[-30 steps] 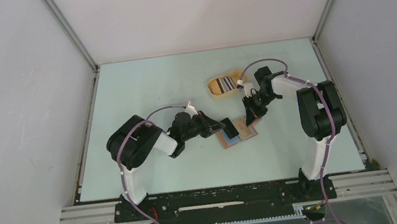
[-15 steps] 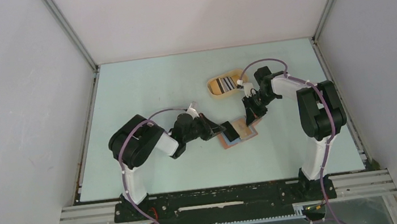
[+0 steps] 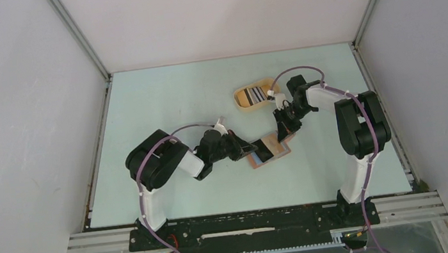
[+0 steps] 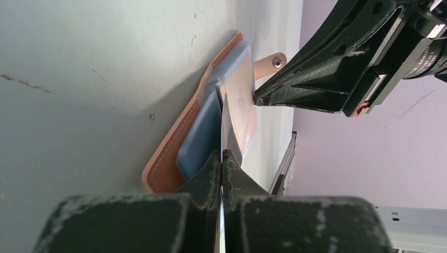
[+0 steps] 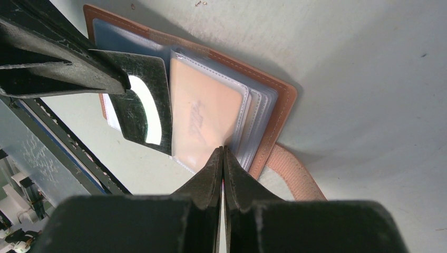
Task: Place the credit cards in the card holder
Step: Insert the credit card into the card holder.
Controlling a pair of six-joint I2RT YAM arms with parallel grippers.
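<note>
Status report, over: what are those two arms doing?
Left pincer shut on a dark card, over the open card holder. Right pincer shut, tips at its clear sleeve edge. Nothing seen blocking the card.

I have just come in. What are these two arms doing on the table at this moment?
The left gripper is shut on a dark card and holds it nearly flat over the open card holder. The right gripper is shut at the edge of a clear pocket and seems to pinch it. The card is not yet inside. Several cards lie in the yellow tray.
</note>
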